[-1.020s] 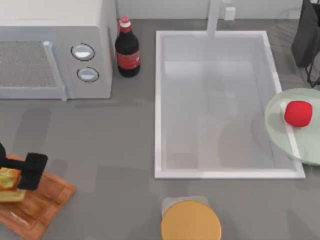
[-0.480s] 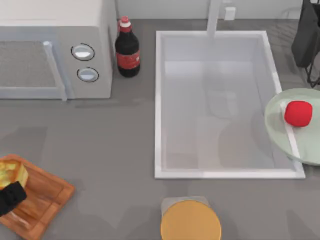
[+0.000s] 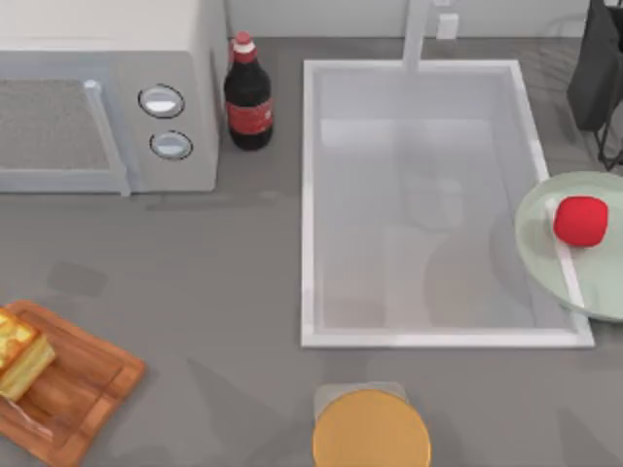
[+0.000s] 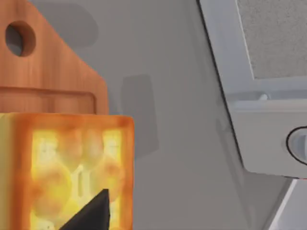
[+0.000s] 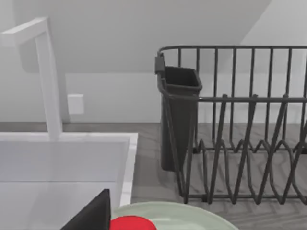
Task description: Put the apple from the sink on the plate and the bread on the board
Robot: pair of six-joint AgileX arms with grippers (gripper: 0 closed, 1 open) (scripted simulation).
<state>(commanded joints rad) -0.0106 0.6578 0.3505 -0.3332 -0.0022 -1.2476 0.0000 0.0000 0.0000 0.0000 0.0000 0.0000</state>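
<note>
Apple (image 3: 580, 220) sits on the plate (image 3: 555, 263) at the surface's right edge, toward the plate's inner side; the plate overlaps the sink's (image 3: 310, 195) right rim. In the right wrist view the apple's red top (image 5: 129, 223) shows on the plate (image 5: 192, 215), with a dark fingertip of the right pincer (image 5: 91, 215) just beside it; whether that pincer is open or closed cannot be told.

Bread (image 3: 19, 350) lies on the board (image 3: 83, 375) at the surface's near-left corner, at the board's left end. The left wrist view looks straight onto the bread's browned face (image 4: 67, 167) on the board (image 4: 43, 76), a dark fingertip of the left pincer (image 4: 88, 215) across its lower part; its state cannot be told either.

Behind the board stands a microwave (image 3: 107, 92) at the far-left corner, a cola bottle (image 3: 247, 95) just beside it, between microwave and sink. An orange disc (image 3: 371, 428) rests at the near edge, below the sink. A dark dish rack (image 5: 240, 124) stands at the far-right corner behind the plate.
</note>
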